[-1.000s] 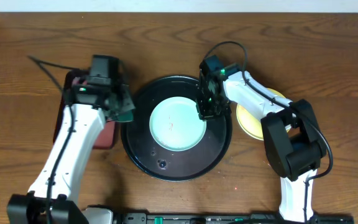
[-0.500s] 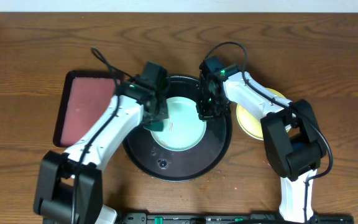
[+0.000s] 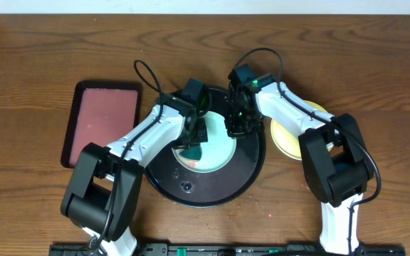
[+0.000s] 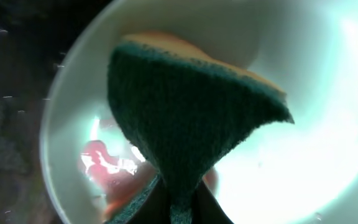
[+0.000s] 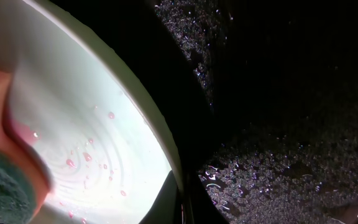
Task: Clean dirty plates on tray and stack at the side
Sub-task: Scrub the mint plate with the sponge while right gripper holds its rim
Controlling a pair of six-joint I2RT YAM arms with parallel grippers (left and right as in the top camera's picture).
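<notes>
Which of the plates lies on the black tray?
The mint-green plate, under the sponge, is on the tray; the yellow plate rests outside it, on the table to the right.

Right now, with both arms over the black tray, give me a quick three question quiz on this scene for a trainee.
1. True or false: the sponge in the left gripper is over the mint plate.
2. Where is the yellow plate relative to the black tray?
A. Lying on it
B. Beside it on the tabletop, on the right arm's side
C. Stacked on the mint plate
3. Fill in: the right gripper is shut on the mint plate's ____.

Key: 1 true; 2 B; 3 rim.
</notes>
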